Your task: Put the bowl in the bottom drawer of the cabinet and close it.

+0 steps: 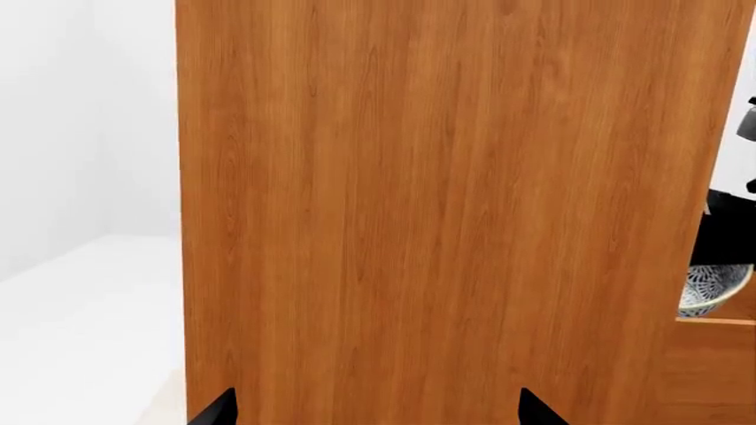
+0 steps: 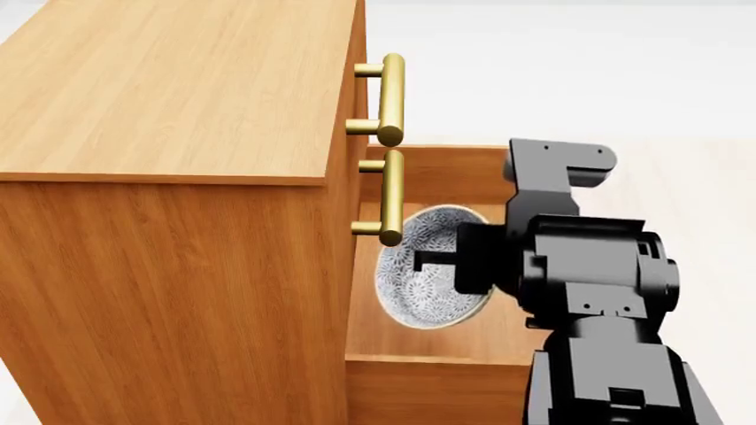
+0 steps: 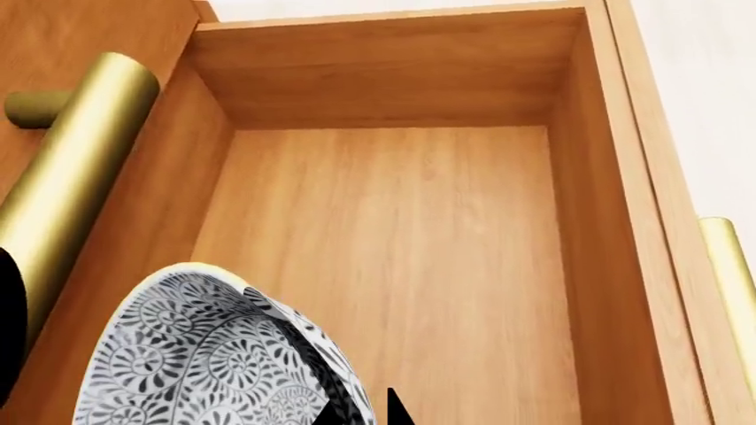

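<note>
Two arms serve us, and only the right one shows in the head view: a black, blocky, matte-cased limb ending in the right gripper (image 2: pixel 455 266), nearest to the camera. Its fingers are pinched on the rim of the bowl (image 2: pixel 431 266), a small, deep, round vessel, white with a dense blue-grey floral pattern. We hold the bowl tilted on edge, its patterned inside facing the head camera, above the open bottom drawer (image 2: pixel 437 372).

That drawer is a rectangular box of orange-brown wood with a fine straight grain; in the right wrist view its flat floor (image 3: pixel 390 257) is smooth. The bowl (image 3: pixel 212 363) is held above the drawer's near end, close to the cabinet front. A brass bar handle (image 3: pixel 732 292), cylindrical and satin-bright, runs along the drawer's outer face.

Beyond the bowl, two upper handles (image 2: pixel 390 97) of like brass stand out from the cabinet (image 2: pixel 177 266), a boxy body in the same wood grain with square edges.

On the cabinet's near side, the left gripper (image 1: pixel 375 409) faces a plain side panel (image 1: pixel 437 204); its two dark pointed tips stand spread apart, touching nothing.
</note>
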`<state>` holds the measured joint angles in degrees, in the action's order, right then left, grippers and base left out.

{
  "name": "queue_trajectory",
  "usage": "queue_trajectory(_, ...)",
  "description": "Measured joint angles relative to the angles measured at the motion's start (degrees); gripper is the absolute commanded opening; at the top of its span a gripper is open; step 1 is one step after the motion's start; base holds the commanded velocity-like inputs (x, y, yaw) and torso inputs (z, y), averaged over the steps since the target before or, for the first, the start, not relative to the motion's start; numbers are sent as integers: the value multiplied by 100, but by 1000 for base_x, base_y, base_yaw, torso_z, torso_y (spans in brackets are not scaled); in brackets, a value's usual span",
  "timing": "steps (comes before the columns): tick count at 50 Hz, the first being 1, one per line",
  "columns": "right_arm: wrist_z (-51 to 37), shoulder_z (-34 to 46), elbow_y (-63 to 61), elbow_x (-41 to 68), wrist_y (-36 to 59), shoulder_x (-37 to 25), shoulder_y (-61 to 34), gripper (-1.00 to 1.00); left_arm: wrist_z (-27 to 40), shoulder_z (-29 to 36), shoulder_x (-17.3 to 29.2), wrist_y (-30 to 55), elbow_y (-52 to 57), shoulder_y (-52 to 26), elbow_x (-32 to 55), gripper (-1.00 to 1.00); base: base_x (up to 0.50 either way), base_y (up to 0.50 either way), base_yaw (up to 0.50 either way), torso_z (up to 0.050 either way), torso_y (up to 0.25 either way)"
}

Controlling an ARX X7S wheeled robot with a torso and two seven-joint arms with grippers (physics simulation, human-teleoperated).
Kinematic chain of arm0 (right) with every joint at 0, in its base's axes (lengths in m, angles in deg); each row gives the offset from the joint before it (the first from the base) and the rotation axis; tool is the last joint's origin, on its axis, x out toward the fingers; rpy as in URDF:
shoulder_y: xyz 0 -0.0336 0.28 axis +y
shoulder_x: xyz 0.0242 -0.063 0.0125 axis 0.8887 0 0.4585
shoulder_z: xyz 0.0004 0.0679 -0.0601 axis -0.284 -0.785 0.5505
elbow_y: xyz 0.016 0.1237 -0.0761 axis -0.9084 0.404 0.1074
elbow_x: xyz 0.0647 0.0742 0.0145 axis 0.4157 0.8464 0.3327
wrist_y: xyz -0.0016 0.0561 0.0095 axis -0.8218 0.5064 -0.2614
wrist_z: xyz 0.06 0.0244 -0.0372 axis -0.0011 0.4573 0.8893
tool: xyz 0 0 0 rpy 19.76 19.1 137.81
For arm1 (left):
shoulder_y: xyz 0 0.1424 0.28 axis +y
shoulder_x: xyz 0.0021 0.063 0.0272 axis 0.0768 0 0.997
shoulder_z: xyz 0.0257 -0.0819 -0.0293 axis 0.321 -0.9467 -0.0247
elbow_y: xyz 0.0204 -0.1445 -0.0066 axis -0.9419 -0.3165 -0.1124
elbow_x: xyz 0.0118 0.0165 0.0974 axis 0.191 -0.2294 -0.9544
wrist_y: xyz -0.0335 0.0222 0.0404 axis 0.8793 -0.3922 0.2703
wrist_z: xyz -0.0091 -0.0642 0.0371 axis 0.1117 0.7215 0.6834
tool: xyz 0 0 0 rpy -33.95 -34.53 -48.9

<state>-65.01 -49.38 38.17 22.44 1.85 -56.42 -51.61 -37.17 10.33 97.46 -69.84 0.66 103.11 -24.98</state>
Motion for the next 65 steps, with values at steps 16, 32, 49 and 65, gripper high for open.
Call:
queue_trajectory(16, 29, -24, 0, -11, 328, 17, -29, -100, 14, 2, 21, -13, 12, 5, 17, 100, 0, 0, 0, 0, 0)
queue_trajectory(32, -85, -34, 0, -16, 424, 4, 5, 100, -14, 21, -8, -149, -121, 14, 1, 100, 0, 0, 0, 0, 1)
queue_trajectory(49, -50, 248, 0, -73, -96, -14, -62, 100, -23, 44, -25, -205, -196, -6, -3, 100, 0, 0, 0, 0, 0)
queue_trajectory(65, 45, 845, -3, -150, -931, -135, -408, 100, -5, 51, 5, -185, -150, -9, 19, 100, 0, 0, 0, 0, 0)
